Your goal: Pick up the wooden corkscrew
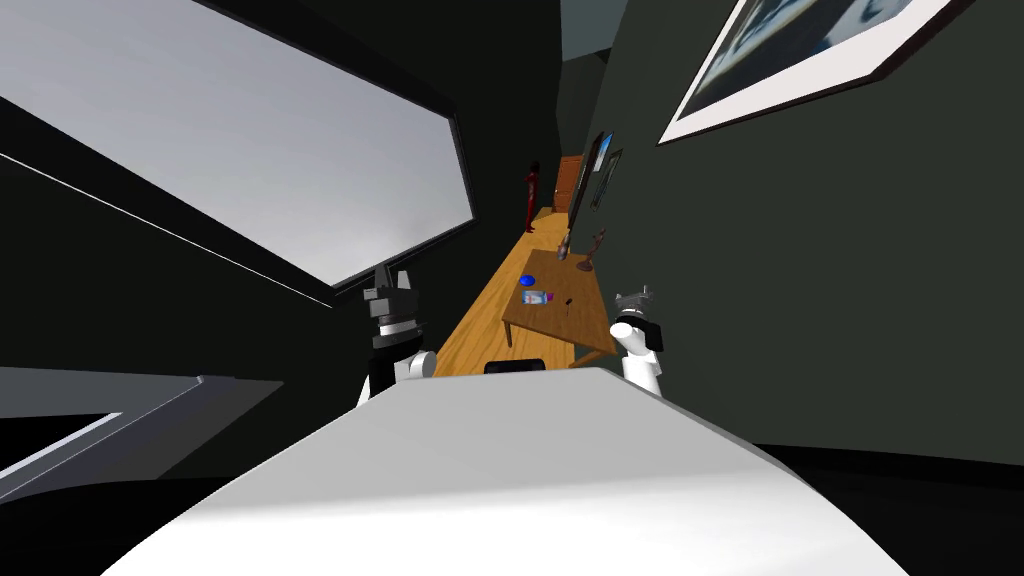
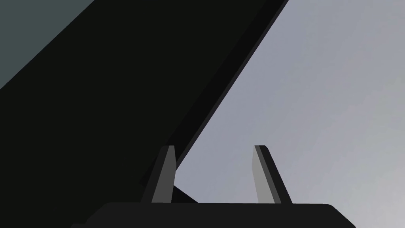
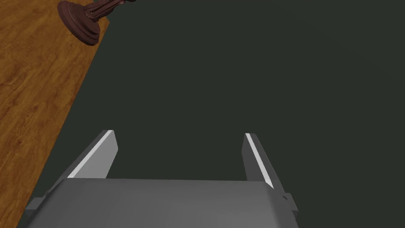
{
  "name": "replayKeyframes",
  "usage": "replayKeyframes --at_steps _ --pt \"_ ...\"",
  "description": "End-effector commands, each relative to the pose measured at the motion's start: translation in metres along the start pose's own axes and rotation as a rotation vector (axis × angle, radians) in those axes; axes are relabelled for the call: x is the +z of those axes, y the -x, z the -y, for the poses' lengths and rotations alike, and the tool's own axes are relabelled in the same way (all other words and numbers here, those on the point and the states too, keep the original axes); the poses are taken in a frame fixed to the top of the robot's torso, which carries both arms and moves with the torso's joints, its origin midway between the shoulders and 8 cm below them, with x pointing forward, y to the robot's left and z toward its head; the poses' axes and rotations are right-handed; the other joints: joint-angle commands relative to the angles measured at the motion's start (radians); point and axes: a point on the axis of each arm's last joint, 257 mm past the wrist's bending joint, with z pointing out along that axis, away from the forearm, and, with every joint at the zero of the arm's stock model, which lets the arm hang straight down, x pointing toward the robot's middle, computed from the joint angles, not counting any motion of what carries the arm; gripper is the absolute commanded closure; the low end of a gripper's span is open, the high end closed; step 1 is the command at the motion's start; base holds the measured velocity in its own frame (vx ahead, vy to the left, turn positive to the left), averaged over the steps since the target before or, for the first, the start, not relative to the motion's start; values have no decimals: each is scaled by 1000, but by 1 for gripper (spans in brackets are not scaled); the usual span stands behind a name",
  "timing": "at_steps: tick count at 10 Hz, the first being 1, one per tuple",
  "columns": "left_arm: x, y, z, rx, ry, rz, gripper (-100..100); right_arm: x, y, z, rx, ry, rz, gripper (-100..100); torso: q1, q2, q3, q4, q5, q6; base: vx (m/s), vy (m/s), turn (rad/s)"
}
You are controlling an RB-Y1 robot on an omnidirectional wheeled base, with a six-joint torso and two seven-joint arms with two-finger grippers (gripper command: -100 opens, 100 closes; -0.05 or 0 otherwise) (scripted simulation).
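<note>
Head view, table: a warm brown wooden table (image 1: 582, 322) with a streaked grain stands against the flat, dark green-grey wall (image 1: 800, 300), ahead of me and slightly to my right, on an orange-brown wooden floor (image 1: 478, 312).
Corkscrew: the small, dark, slim corkscrew (image 1: 567, 302) lies on the table top, in the half nearer me. It is near the pale thing, on that thing's wall side, and apart from both grippers. It is too small to tell its material, its long axis or which way it points.
Pale thing: a small, pale, oblong thing with blue and pink patches (image 1: 536, 297) lies on the table top, towards the edge away from the wall.
Blue thing: a small, round, bright blue thing (image 1: 526, 280) sits just beyond the pale thing.
Statuette: a dark reddish-brown carved statuette (image 3: 81, 21) stands upright on a round, stepped base at the table's far end. The base is close to the edge that meets the wall.
Grey thing: a small grey upright thing (image 1: 563, 248) stands near the statuette, on the side away from the wall.
Right gripper: the right gripper (image 3: 178, 133) faces the wall just beside the table's edge. Its two flat, light grey blades are spread wide with nothing between them.
Left gripper: the left gripper (image 2: 215, 147) is raised at my left, well apart from the table. Its thin fingers are parted and empty.
</note>
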Motion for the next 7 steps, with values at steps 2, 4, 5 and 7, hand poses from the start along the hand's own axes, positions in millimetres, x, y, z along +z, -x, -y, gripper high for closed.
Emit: replayKeyframes --at_steps 2,4,5,7 --pt "0 0 0 0 0 0 0 8 18 18 91 -49 57 -100 0 0 0 0 0 1 -14 -5 144" --pt "0 0 0 0 0 0 0 6 27 29 99 -70 76 -100 0 0 0 0 0 1 -7 -2 51" --pt "0 0 0 0 0 0 0 10 35 39 163 -94 105 -100 0 0 0 0 0 1 -11 3 152" --pt "0 0 0 0 0 0 0 12 46 55 228 -129 141 -100 0 0 0 0 0 1 -11 -1 149"
